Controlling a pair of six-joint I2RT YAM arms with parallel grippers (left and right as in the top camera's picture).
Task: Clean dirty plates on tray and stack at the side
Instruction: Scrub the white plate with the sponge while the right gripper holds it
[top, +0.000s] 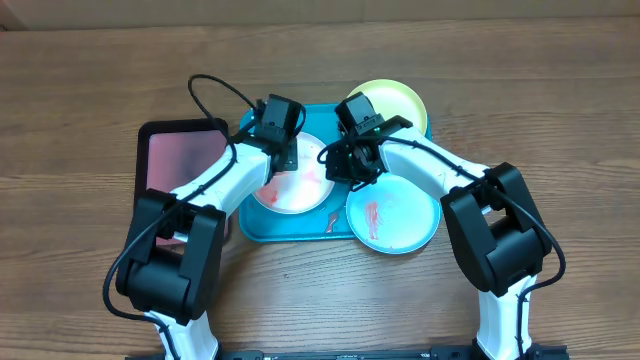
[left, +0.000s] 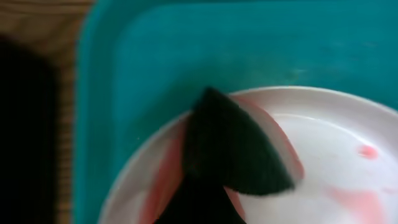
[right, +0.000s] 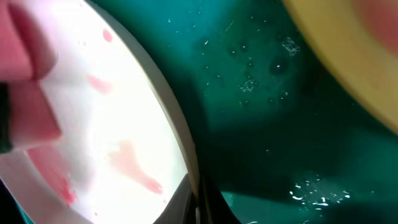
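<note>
Three round plates (top: 395, 222) lie face up on the blue tray (top: 282, 229), whose long side runs left to right. The left gripper (top: 287, 150) squeezes a sponge (left: 235, 144) on the white plate (top: 296, 192) at middle; the right gripper (top: 352, 170) pinches its right rim.

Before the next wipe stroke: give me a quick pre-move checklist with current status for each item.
1. Left hand shut on the sponge: ok.
2. Sponge on the white plate: ok, it lies near the rim.
3. Right hand pinching the white plate's rim: looks ok; the grip sits at the very edge of the right wrist view.
4. White plate clean: not ok, red smears on it.
5. Mint plate clean: not ok, it has a red streak and overhangs the tray.
6. Yellow plate clean: cannot tell, it is partly hidden.
</note>
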